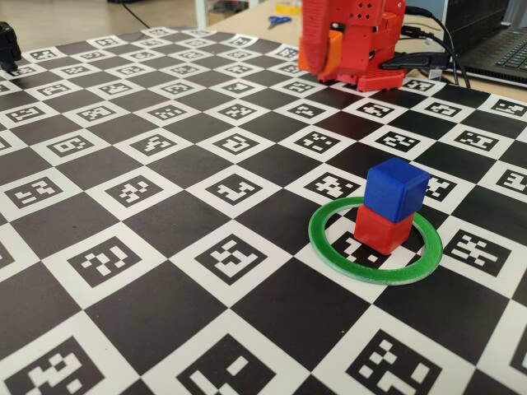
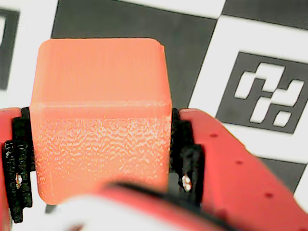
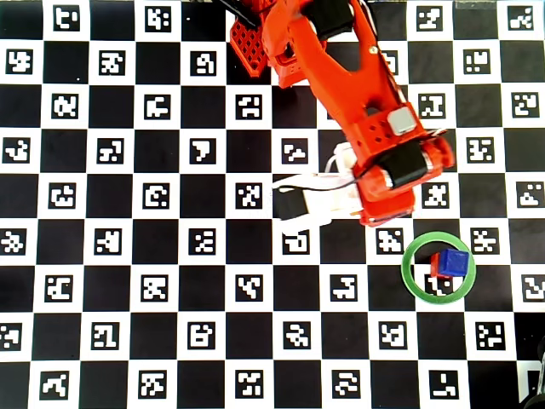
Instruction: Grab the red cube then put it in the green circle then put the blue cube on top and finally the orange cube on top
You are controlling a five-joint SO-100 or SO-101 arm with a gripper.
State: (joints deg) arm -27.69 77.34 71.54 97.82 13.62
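Checkerboard marker mat (image 1: 165, 206), blue scissors (image 1: 279, 20), laptop (image 1: 498, 41).

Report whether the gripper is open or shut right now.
Shut on the orange cube. In the wrist view the gripper has its black pads pressed against both sides of the cube, above the checkered board.

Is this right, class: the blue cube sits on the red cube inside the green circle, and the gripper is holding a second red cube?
Not quite. The blue cube does sit on the red cube inside the green circle, but the gripper holds the orange cube, not a second red one. The wrist view shows its lighter orange colour clamped between the fingers.
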